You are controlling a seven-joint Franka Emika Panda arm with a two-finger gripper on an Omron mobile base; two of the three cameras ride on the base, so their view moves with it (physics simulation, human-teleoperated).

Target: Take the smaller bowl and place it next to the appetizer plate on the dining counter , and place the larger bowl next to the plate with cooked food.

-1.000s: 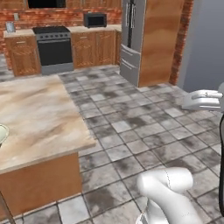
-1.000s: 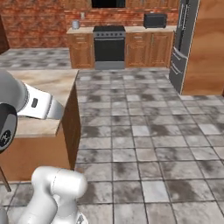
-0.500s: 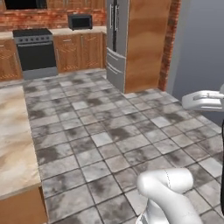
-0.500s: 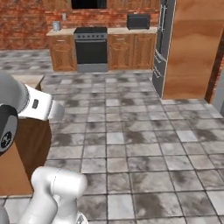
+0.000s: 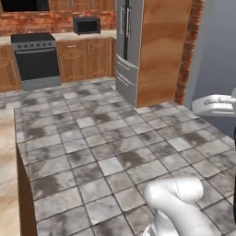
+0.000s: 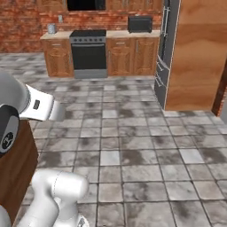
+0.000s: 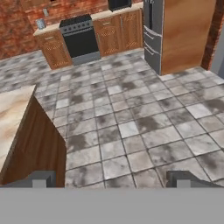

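The dining counter [image 5: 6, 184] shows as a strip of beige, brown-veined marble at the left edge of the left base view. Its top corner and wooden side [image 7: 41, 144] stand at the left of the hand view. The smaller bowl, the larger bowl, the appetizer plate and the plate with cooked food are out of view. My gripper [image 7: 113, 179] is open over the tiled floor. Its two dark fingertips [image 7: 41, 178] stand far apart with nothing between them.
Grey tiled floor [image 5: 115, 147] stretches ahead. A black stove [image 5: 34, 60] stands among wooden cabinets against the brick back wall, with a microwave [image 5: 86, 25] on the worktop. A steel fridge [image 5: 126, 50] stands beside a tall wooden panel [image 5: 163, 50] on the right.
The whole picture has shifted: the camera has swung right, so the dining counter slid to the left edge and the fridge came toward the middle. The gripper has stayed open.
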